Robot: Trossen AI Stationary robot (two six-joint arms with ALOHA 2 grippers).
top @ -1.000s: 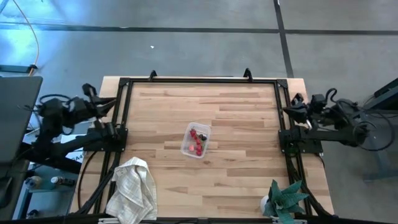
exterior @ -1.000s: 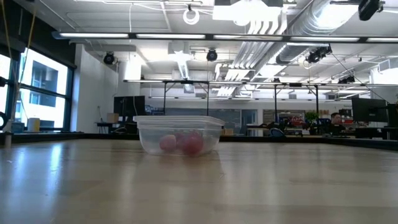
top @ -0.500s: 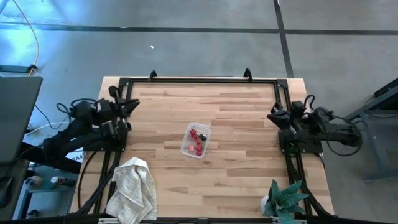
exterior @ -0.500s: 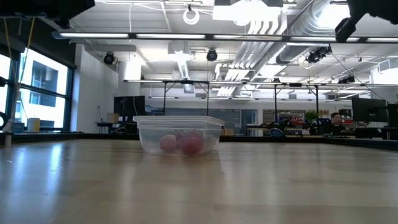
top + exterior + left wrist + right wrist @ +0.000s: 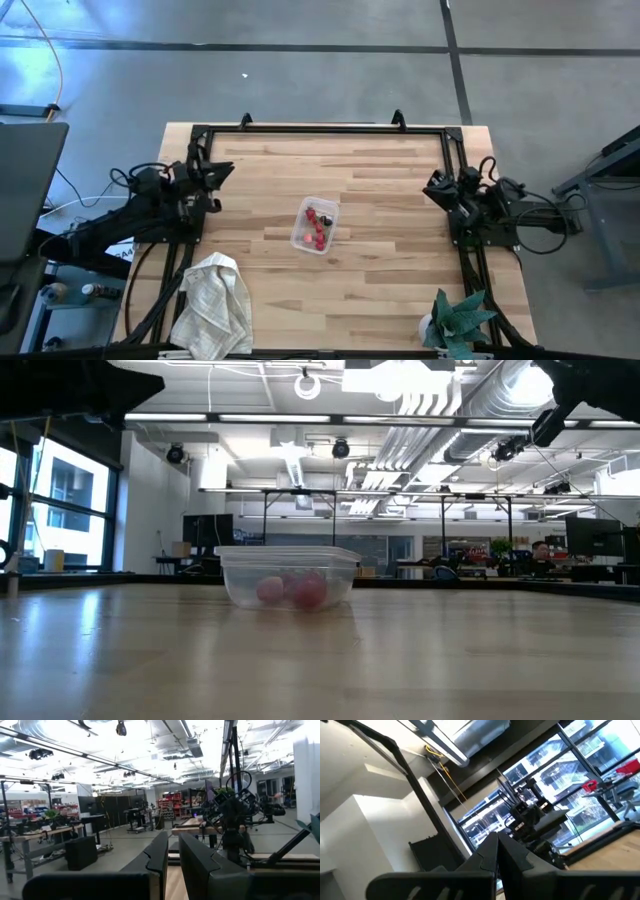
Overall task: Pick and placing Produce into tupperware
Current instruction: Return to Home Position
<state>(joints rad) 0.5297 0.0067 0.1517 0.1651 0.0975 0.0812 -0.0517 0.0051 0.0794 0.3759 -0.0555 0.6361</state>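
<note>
The clear tupperware [image 5: 315, 225] stands on the middle of the wooden table, also seen in the low view [image 5: 288, 576]. Several small red and dark pieces of produce [image 5: 317, 227] lie inside it, on its floor [image 5: 292, 592]. My left gripper [image 5: 226, 168] is shut and empty at the table's left edge, pointing toward the middle; its fingers show in the left wrist view [image 5: 171, 855]. My right gripper [image 5: 430, 184] is shut and empty at the right edge, shown in the right wrist view [image 5: 498, 851].
A white checked towel [image 5: 213, 305] lies at the near left corner. A teal leafy plant [image 5: 458, 318] stands at the near right corner. A black frame [image 5: 325, 129] runs around the table top. Bare wood lies around the tupperware.
Both arms have come down a little at the table's sides. My left gripper has moved a little farther in from the left edge, my right gripper likewise from the right. Both now point toward the table's middle. The tupperware and produce have not moved.
</note>
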